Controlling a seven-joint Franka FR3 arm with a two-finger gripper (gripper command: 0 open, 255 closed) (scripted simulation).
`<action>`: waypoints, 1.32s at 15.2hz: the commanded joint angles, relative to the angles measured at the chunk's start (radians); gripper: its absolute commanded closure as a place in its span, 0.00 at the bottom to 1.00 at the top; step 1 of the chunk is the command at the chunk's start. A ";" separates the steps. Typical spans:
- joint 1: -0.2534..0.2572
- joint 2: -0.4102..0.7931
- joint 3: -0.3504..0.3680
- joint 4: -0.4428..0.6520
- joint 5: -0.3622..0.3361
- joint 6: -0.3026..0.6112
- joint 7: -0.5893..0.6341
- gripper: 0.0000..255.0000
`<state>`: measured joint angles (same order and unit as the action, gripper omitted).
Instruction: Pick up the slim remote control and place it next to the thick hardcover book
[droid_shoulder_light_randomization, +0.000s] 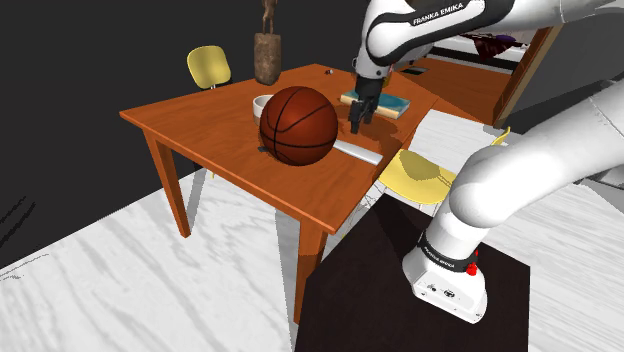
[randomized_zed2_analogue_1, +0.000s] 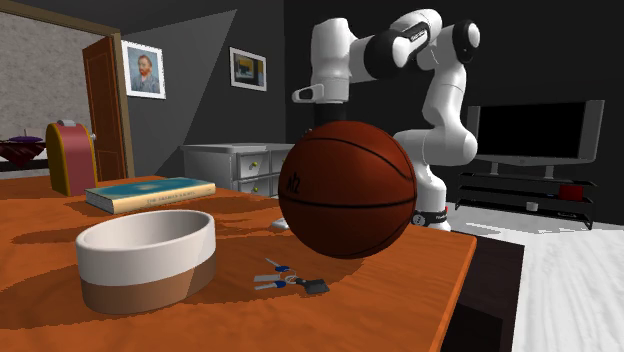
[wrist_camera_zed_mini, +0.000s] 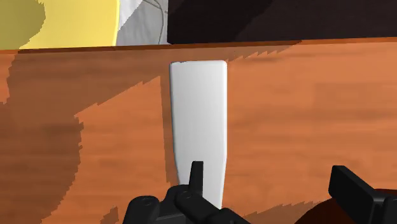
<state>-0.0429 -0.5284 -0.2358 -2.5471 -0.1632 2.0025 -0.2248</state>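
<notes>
Remote control (wrist_camera_zed_mini: 198, 127) lies flat by the table (wrist_camera_zed_mini: 318, 114) edge; the tool (wrist_camera_zed_mini: 268, 175) hovers above, jaws spread, evidently lining up a grasp.

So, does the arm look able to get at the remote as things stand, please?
Probably yes: the end effector hangs open above the remote, with bare table around it. The basketball sits beside, not over it. One finger is above the remote, so a slight shift seems needed.
</notes>
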 joint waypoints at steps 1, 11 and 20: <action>-0.003 0.055 -0.033 -0.015 -0.006 0.080 -0.039 0.00; 0.004 0.275 -0.129 -0.023 0.026 0.322 -0.166 0.00; 0.007 0.314 -0.137 -0.042 0.035 0.379 -0.174 0.00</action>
<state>-0.0357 -0.2148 -0.3723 -2.5893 -0.1283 2.3816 -0.3991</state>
